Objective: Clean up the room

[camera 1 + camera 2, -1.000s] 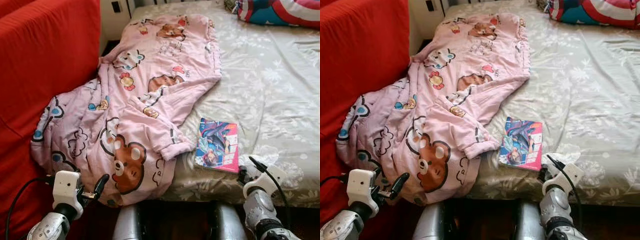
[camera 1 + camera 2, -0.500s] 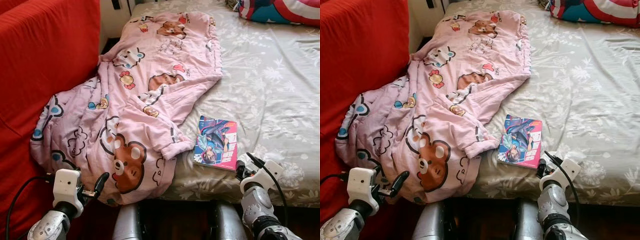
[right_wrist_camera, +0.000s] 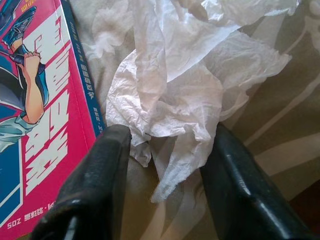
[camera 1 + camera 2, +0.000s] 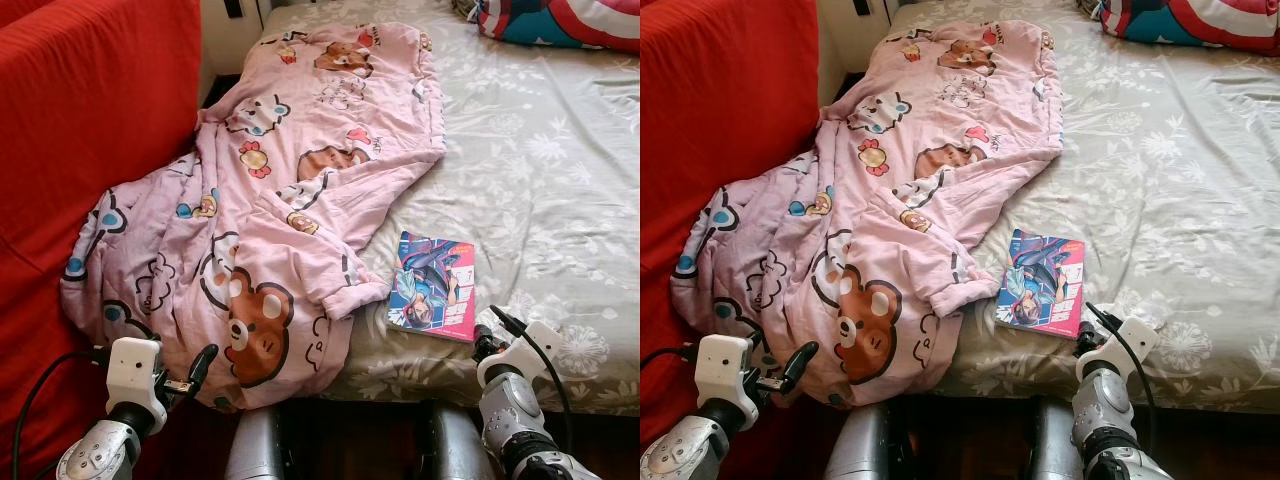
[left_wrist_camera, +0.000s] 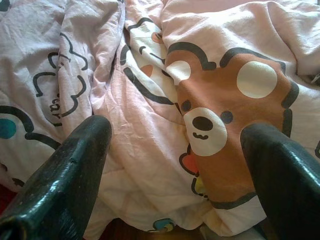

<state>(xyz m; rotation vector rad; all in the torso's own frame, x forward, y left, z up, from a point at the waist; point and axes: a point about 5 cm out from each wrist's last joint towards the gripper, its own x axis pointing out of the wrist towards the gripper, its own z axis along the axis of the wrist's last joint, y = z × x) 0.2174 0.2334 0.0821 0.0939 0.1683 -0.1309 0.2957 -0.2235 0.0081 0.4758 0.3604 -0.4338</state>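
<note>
At bed's (image 4: 560, 190) near edge, right gripper (image 3: 165, 150) is straddling a crumpled white tissue (image 3: 190, 85) w/ fingers apart, not yet pinching it, just beside the comic book (image 4: 433, 285). Left gripper (image 5: 175, 165), fingers spread wide, is hovering over pink blanket (image 4: 270, 210).

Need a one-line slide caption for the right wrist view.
Right end effector, fingers open, straddles a crumpled white tissue beside a comic book on the bed sheet.
</note>
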